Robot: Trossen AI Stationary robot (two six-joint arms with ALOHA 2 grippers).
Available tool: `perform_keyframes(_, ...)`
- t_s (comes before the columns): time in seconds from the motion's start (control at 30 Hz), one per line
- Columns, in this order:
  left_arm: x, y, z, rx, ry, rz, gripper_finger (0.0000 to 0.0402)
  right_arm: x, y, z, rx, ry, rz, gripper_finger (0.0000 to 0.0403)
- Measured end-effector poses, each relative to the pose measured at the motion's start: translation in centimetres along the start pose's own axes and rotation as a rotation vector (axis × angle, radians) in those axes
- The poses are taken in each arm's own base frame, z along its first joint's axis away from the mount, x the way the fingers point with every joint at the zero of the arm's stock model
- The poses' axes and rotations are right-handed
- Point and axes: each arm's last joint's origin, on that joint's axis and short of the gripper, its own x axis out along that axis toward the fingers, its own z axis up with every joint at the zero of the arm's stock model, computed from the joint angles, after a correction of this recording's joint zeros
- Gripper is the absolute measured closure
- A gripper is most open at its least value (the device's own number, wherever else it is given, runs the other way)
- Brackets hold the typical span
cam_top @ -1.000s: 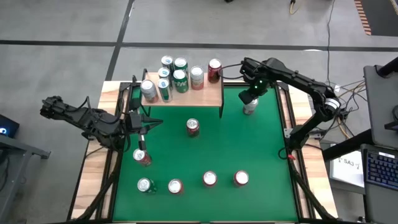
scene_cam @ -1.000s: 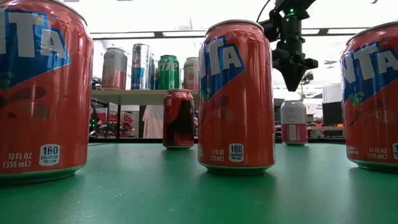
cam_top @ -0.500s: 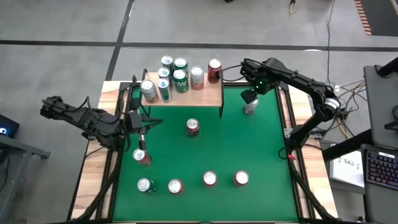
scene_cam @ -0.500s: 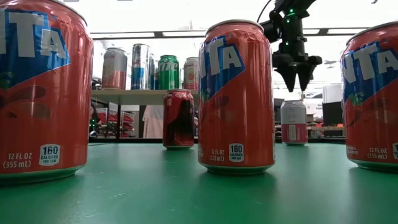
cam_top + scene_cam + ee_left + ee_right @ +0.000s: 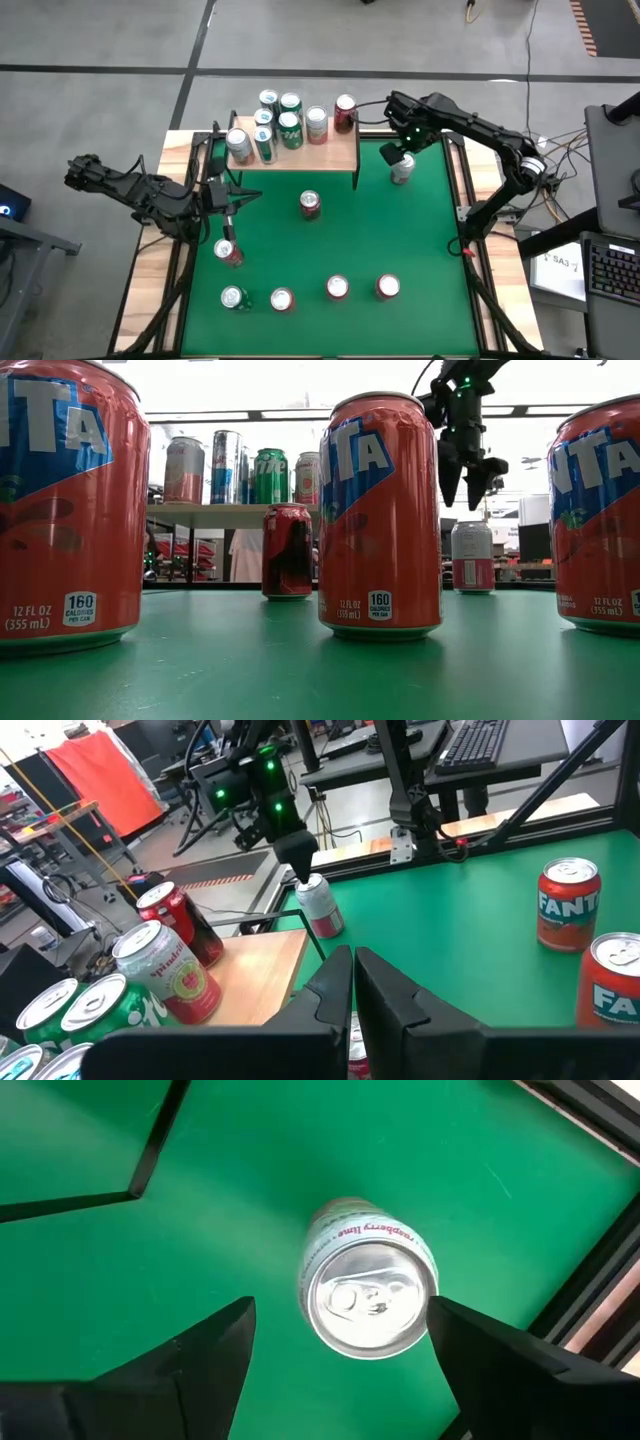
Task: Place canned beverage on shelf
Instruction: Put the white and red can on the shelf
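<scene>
The right claw (image 5: 340,1340), fingers spread, hangs above the white can (image 5: 368,1292) on the desk (image 5: 400,235) beside the shelf (image 5: 335,152). The shelf's cans (image 5: 270,475) partly hide each other. The left claw (image 5: 354,982) is clenched, empty.

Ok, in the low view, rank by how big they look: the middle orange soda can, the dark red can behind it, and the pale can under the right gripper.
1. Middle orange soda can, largest, because it stands nearest the camera.
2. Dark red can.
3. Pale silver-and-pink can, slightly smaller than the dark red one; it stands farther back, so their true sizes may match.
</scene>
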Motion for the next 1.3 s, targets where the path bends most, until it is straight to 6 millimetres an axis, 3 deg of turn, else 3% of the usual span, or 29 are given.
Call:
perform_keyframes(0.27,0.0,0.0,0.0,0.010,0.000,0.000,0.0402,0.4,-0.2,-0.1,0.003,0.019,-0.028,0.0079)
perform_keyframes(0.53,0.0,0.0,0.0,0.012,0.000,0.001,0.0402,2.9,-0.3,-0.4,-0.006,0.077,-0.055,0.0052)
perform_keyframes(0.8,0.0,0.0,0.0,0.014,0.000,0.002,0.0402,4.8,-0.4,-0.6,-0.006,0.072,-0.054,0.0048)
perform_keyframes(1.07,0.0,0.0,0.0,0.012,0.000,0.002,0.0402,6.1,-0.6,-0.8,-0.009,0.066,-0.053,0.0054)
perform_keyframes(1.3,0.0,0.0,0.0,0.011,0.000,0.002,0.0402,6.3,-0.6,-0.9,0.001,0.059,-0.062,0.0114)
